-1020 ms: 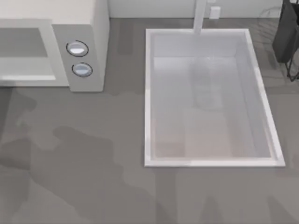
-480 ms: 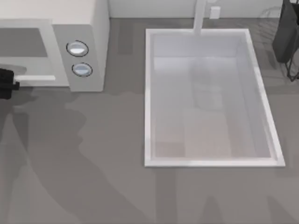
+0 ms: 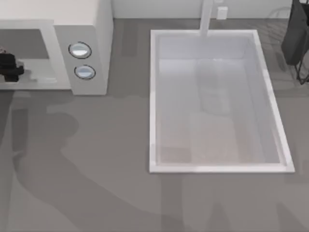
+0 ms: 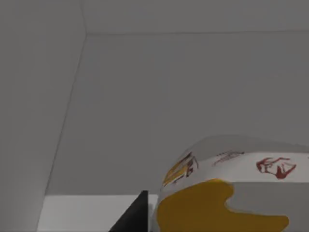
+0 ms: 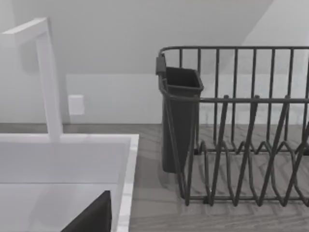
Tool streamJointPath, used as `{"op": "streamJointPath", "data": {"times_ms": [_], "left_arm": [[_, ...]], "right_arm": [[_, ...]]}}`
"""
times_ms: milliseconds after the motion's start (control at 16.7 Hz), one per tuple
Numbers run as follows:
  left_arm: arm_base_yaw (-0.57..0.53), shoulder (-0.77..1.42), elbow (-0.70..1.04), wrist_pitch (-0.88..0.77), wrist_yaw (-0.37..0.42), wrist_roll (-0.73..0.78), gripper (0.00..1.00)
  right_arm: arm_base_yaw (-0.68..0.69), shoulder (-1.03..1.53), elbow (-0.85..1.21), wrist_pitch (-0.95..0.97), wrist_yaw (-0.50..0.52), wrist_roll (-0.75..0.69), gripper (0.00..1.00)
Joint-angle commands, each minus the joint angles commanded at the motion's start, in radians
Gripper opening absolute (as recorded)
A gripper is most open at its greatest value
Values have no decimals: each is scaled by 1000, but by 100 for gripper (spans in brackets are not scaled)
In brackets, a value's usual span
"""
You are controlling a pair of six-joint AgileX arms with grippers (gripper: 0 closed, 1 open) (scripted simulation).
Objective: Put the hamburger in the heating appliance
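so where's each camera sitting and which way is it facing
Top view: above the table, looking down on the microwave, sink and left gripper at the microwave's cavity.
Left wrist view: on the left arm, facing the cavity's pale walls, with the hamburger close and a dark finger.
Right wrist view: on the right arm, facing the faucet and dish rack; a dark gripper part shows.
Shared: top and right wrist views both show sink, faucet and rack.

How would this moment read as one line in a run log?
left gripper: at microwave cavity mouth | hamburger: close before left wrist camera, inside cavity | sink: beside microwave
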Motion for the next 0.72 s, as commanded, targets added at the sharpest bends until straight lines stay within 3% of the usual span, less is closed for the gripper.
{"op": "streamJointPath", "data": {"times_ms": [480,720], "left_arm": [[4,17,4,53,4,-21,0],[-5,99,116,3,-3,-25,0]], "right_arm": [[0,0,0,0,0,0,100],[0,0,0,0,0,0,100]]}}
